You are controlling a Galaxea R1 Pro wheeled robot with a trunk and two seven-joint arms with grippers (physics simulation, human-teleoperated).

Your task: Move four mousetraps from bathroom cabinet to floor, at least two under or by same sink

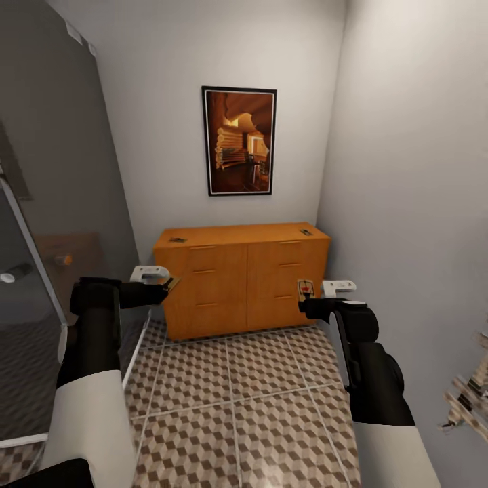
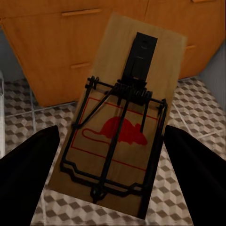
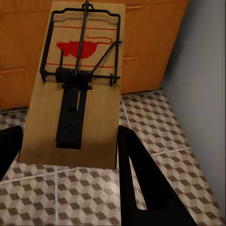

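Observation:
The orange-brown cabinet (image 1: 240, 278) stands against the far wall. Two mousetraps lie on its top, one at the left (image 1: 178, 239) and one at the right (image 1: 306, 232). My left gripper (image 1: 163, 288) is shut on a third mousetrap (image 2: 120, 122), held in the air in front of the cabinet's left drawers. My right gripper (image 1: 308, 301) is shut on a fourth mousetrap (image 3: 75, 84), held before the right drawers. Both held traps hang above the cube-patterned bathroom floor (image 1: 237, 393). The sink is out of view.
A glass partition with a white frame (image 1: 41, 271) runs along the left. A plain wall closes the right side, with a pale metal fixture (image 1: 468, 400) at its lower edge. A framed picture (image 1: 239, 141) hangs above the cabinet.

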